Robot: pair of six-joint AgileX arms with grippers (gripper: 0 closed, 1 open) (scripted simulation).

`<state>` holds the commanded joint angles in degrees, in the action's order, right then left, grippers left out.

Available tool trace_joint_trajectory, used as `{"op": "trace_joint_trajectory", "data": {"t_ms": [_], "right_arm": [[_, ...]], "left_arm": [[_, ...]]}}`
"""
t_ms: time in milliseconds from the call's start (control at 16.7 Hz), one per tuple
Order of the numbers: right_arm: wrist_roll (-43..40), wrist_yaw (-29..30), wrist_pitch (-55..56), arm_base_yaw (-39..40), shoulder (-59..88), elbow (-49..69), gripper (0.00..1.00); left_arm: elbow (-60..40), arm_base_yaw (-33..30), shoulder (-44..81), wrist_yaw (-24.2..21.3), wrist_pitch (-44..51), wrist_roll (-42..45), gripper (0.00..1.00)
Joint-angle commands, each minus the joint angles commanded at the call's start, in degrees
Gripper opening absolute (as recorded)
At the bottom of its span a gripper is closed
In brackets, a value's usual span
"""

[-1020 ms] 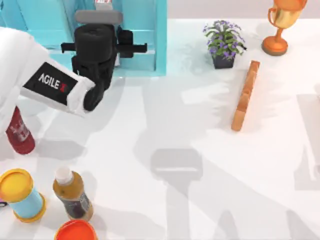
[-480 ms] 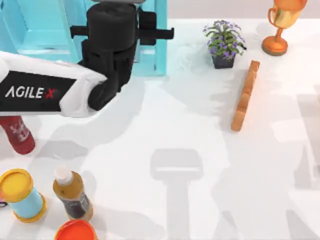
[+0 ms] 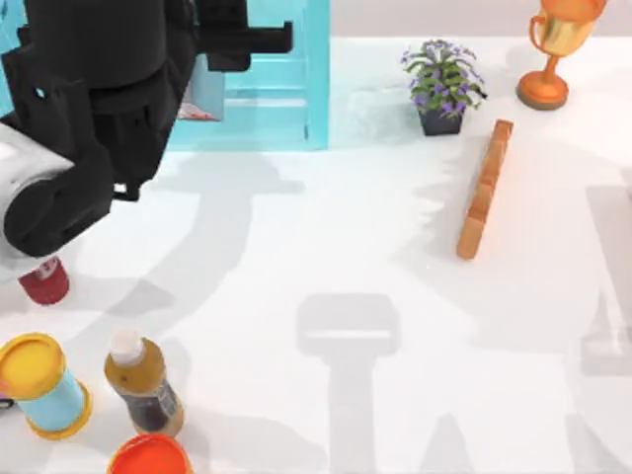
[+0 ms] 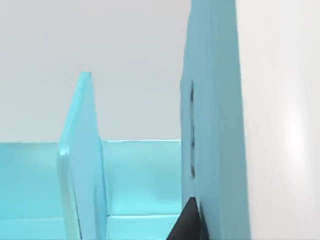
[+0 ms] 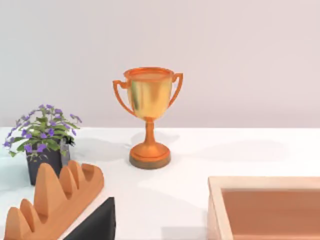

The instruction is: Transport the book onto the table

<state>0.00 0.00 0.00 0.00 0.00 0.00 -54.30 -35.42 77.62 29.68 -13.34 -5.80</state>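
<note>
**Left arm at shelf unit, book at gripper**

White surface [image 3: 326, 247] takes up most of the top view; turquoise shelf unit [image 3: 272, 89] stands at its far left edge.

- Left arm: large, black, high in frame at top left, over the shelf unit. Left gripper [image 3: 222, 35] is hidden under the wrist body; cannot tell whether its fingers are spread or pressed together.
- Left wrist view: the book [image 4: 215, 125] stands upright, teal cover edge-on with a broad white face beside it, right against the camera. A dark gripper fingertip [image 4: 187, 225] lies against its cover. A shelf divider [image 4: 82, 160] and the shelf's back wall lie behind it.
- Near left corner: red bottle [image 3: 44, 281], brown bottle [image 3: 143, 385], yellow-lidded can [image 3: 44, 385], orange lid [image 3: 148, 456].
- Right side: orange-brown wooden bar [image 3: 484, 188] lying on the surface, potted plant [image 3: 441, 84] just beyond it, trophy [image 3: 558, 49] at far right corner.
- Right wrist view: trophy, plant and bar, plus a wooden tray [image 5: 265, 207] and a dark finger [image 5: 97, 222] of the right gripper; cannot tell its state.
</note>
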Motion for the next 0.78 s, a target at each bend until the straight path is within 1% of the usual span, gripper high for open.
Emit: {"op": "trace_joint_trajectory", "data": {"t_ms": [180,540,660,780], "right_arm": [[0.0,0.0,0.0,0.0,0.0,0.0,1.0],[0.0,0.0,0.0,0.0,0.0,0.0,1.0],[0.0,0.0,0.0,0.0,0.0,0.0,1.0],[0.0,0.0,0.0,0.0,0.0,0.0,1.0]], "left_arm": [[3.1,-0.1,-3.7,1.5,3.6,-0.2,0.0],[3.2,-0.1,-3.2,1.7,3.8,-0.6,0.0],[2.7,-1.4,-2.1,2.4,4.7,-3.5,0.0],[2.0,-3.7,-0.3,3.9,6.4,-8.7,0.0]]}}
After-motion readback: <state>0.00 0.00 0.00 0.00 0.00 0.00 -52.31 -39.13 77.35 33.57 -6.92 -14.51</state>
